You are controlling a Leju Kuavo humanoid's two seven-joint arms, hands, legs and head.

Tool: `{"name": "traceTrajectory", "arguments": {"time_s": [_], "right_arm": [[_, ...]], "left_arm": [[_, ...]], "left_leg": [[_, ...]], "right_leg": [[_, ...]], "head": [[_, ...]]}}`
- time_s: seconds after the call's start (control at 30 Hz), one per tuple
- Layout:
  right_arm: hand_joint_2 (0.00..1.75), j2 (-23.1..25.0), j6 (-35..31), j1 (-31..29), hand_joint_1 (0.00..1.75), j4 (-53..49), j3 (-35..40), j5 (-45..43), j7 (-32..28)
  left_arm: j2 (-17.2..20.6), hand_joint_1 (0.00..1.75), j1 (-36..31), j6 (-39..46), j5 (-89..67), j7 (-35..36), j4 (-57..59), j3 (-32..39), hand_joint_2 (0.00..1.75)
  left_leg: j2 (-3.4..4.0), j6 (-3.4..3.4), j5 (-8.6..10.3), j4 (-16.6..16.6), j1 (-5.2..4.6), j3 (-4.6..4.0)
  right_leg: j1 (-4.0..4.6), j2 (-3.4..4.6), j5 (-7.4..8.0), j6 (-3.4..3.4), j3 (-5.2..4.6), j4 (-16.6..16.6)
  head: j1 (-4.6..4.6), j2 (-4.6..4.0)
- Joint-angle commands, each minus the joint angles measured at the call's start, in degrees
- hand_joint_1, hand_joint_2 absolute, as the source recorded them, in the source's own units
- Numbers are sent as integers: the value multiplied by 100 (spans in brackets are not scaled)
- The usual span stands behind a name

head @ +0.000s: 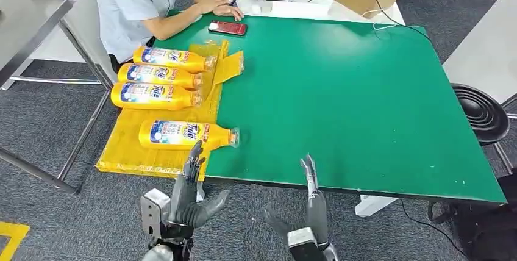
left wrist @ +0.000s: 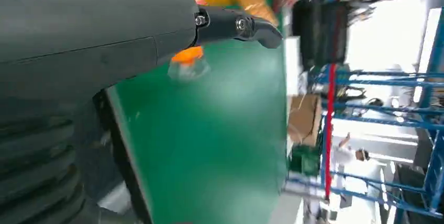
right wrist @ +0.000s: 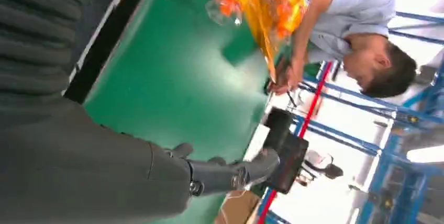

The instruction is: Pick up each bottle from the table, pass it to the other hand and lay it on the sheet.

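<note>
Yellow bottles, four in all, lie on the yellow sheet (head: pixel 125 151) at the green counter's (head: pixel 341 96) left edge, the nearest bottle (head: pixel 183 134) labelled "Tide", so the task looks finished; left hand (head: pixel 186 197) and right hand (head: pixel 311 203) hover empty just off the counter, fingers apart.

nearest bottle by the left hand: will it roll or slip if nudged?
The nearest bottle lies on its side on the yellow sheet, so it would probably roll. Its glossy plastic may slip in a loose grasp. It looks full of liquid, so likely fairly heavy.
</note>
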Motion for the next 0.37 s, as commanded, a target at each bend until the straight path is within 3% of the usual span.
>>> {"name": "traceTrajectory", "arguments": {"time_s": [0.03,0.2,0.3,0.37], "right_arm": [[175,-275,78,-204,0,424,205,80,292],[175,-317,101,-136,0,299,198,118,324],[175,-269,-31,-70,0,278,46,105,407],[175,-318,105,-68,0,232,118,99,386]], "left_arm": [[93,0,-164,500,-549,-90,522,-192,175],[60,0,-145,510,-560,-118,492,-177,175],[-41,0,-240,1344,-1227,-4,794,-172,175],[-60,0,-269,1219,-1073,-17,838,-191,175]], "left_leg": [[-5,-2,-2,-10,0,25],[-1,-3,-3,-8,0,20],[-4,-4,-7,-9,1,31],[-5,-3,-4,-10,0,27]], "right_leg": [[2,-10,-4,-6,28,-13],[2,-5,-4,-6,22,-10],[4,-10,-9,-9,35,-12],[2,-10,-6,-7,29,-12]], "head": [[2,0],[0,0],[0,0],[0,0]]}}
